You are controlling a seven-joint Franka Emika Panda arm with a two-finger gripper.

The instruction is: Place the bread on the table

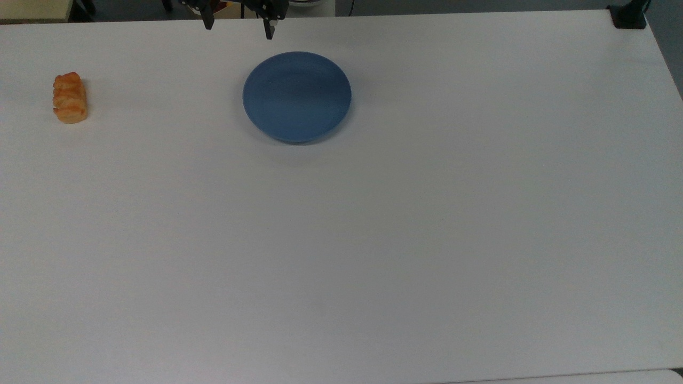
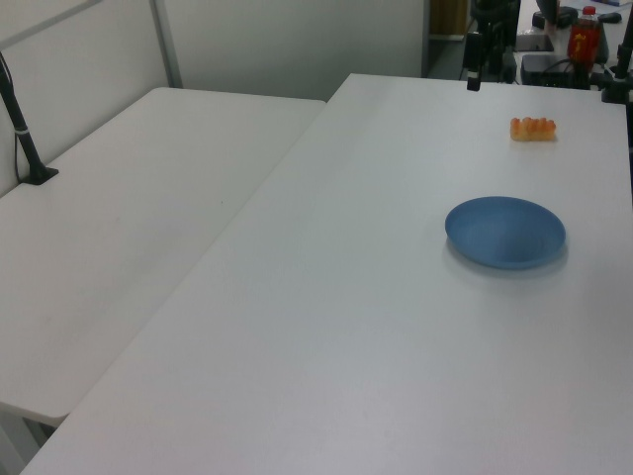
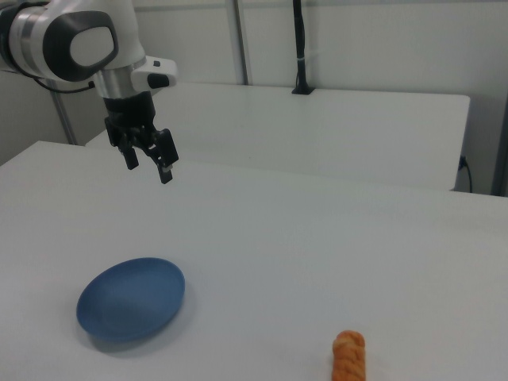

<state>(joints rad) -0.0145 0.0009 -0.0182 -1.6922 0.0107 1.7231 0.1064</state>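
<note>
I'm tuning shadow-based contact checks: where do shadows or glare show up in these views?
Top view: a soft shadow hugs the lower rim of the blue plate, and the bread casts almost none on the table. Right view: a faint shadow under the plate's near edge, and the open gripper hangs above the table. No harsh glare in any view.

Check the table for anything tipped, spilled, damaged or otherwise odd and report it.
Nothing stands out. The small golden-orange ridged bread loaf lies intact on the white table, well apart from the round blue plate, which sits flat and bare. The black two-finger tool hangs open above the table, holding nothing.
</note>
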